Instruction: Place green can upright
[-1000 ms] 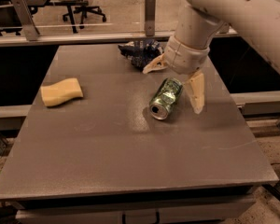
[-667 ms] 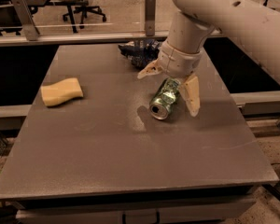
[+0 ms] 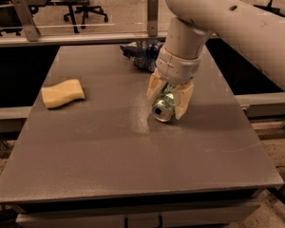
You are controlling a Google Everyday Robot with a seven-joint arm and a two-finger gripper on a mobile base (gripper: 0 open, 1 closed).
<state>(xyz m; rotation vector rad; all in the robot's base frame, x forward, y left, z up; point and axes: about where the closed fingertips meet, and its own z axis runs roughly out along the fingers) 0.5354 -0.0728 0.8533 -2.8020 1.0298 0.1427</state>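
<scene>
Gripper [image 3: 168,96] closes around green can [image 3: 163,109] on grey table [image 3: 109,151].

Green can [image 3: 162,111]: small, shiny green metal with pale mottled print, lying on its side on the grey table [image 3: 109,156], just right of frame centre. Its long axis runs from upper right down to lower left, with the round silver end facing the lower left, toward the viewer; can't make out the pull-tab from here. The gripper [image 3: 166,106] comes down from the upper right and sits right over it, one pale finger [image 3: 155,87] at the can's left side, the other at its right, closing around the body behind the silver end.
</scene>
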